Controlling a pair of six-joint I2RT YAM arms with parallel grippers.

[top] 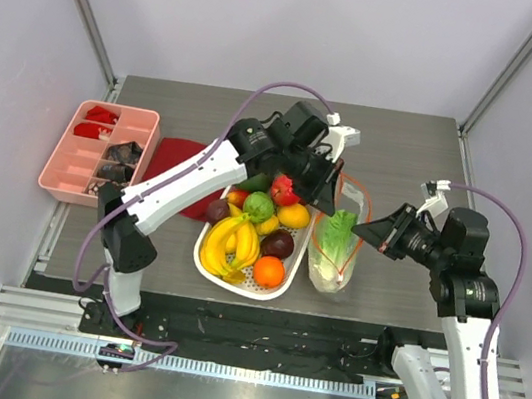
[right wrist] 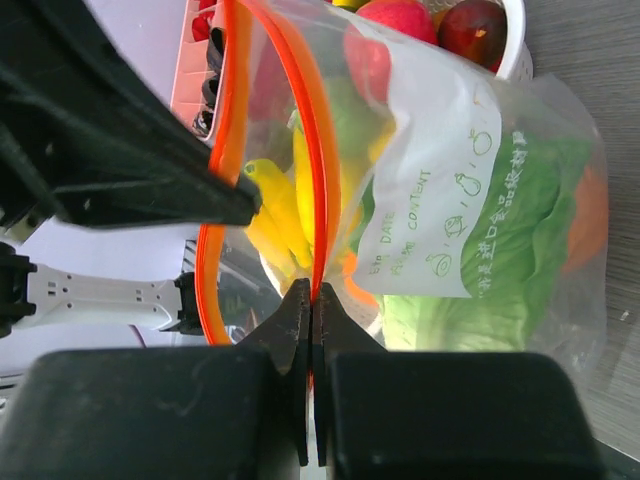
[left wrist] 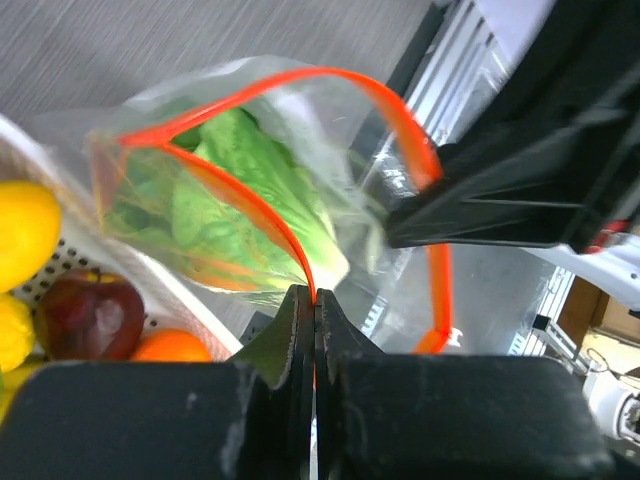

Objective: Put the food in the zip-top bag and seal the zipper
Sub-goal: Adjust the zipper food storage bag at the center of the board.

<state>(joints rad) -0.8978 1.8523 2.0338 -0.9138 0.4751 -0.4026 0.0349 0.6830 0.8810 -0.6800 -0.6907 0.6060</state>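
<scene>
Pinched flat between the fingers of the left tool [left wrist: 314,300] is the zipper [left wrist: 255,205], its red-orange strip running straight into the closed jaws. The right tool [right wrist: 311,298] is clamped the same way on the opposite lip of that strip. Between the two grips the mouth of the zip-top bag [top: 334,261] stands open as a wide loop, lifted off the surface [top: 410,152], while the bag's bottom lies close to the surface's front edge. A pale-green cabbage [left wrist: 230,190] sits inside, low in the pouch.

The bag's left side lies against the right rim of the white basket [top: 203,250], which holds bananas [top: 228,244], an orange [top: 269,272], a red apple [top: 284,190] and other fruit. Bare surface runs behind the bag to the far edge and rightward under the right arm. Left of the basket lies a dark red cloth [top: 176,160], then a pink tray [top: 56,171] at the left edge.
</scene>
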